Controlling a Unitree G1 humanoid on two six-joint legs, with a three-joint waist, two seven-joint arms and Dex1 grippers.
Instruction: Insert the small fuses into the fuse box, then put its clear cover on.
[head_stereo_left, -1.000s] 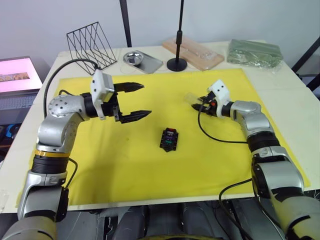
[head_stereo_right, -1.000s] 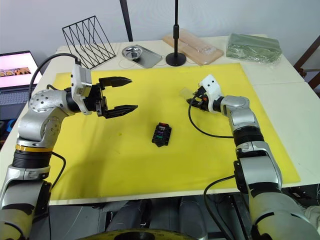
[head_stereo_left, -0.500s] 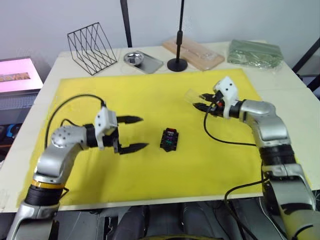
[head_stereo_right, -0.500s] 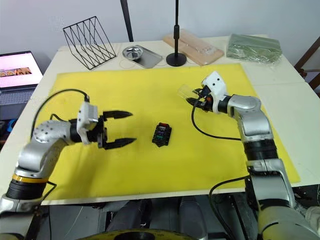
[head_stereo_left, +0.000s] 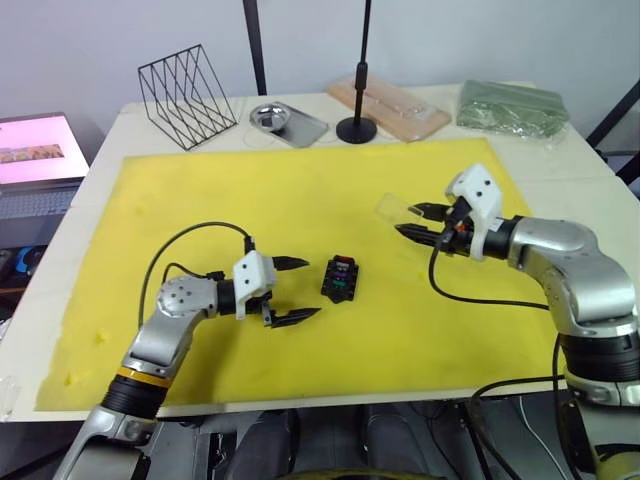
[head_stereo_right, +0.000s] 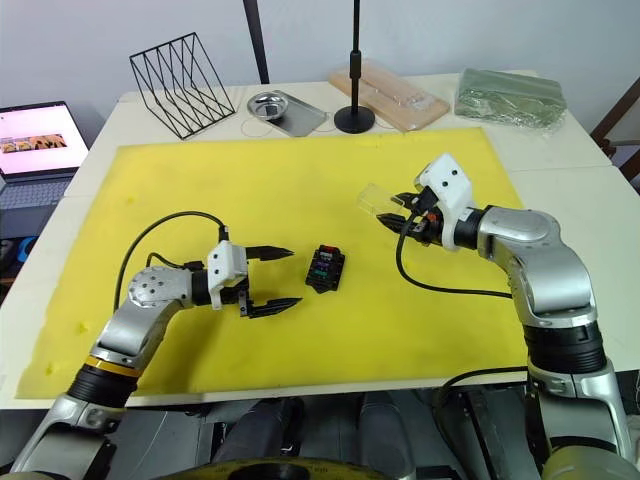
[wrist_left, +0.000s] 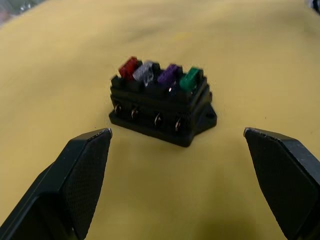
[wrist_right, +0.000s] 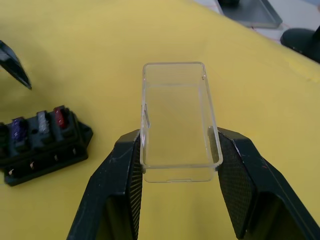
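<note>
The black fuse box (wrist_left: 160, 107) lies near the middle of the yellow mat (head_stereo_left: 250, 190). Red, grey, purple and green small fuses (wrist_left: 161, 75) stand in a row in its top slots. My left gripper (head_stereo_left: 314, 287) is open and low over the mat, just left of the fuse box (head_stereo_left: 340, 278), its fingers pointing at it without touching. My right gripper (head_stereo_left: 403, 218) is shut on the clear cover (wrist_right: 180, 120), holding it by its long sides. The clear cover (head_stereo_left: 392, 208) hangs above the mat, to the right of and beyond the box.
Along the table's far edge stand a black wire rack (head_stereo_left: 185, 80), a metal dish (head_stereo_left: 285, 120), a black stand base (head_stereo_left: 357, 128), a clear tray with a wooden board (head_stereo_left: 388, 103) and a green bag (head_stereo_left: 510, 105). A laptop (head_stereo_left: 35, 150) sits at far left.
My left gripper has dropped from high over the mat's left side to just beside the fuse box, still open. The right gripper has drawn slightly nearer with the clear cover.
</note>
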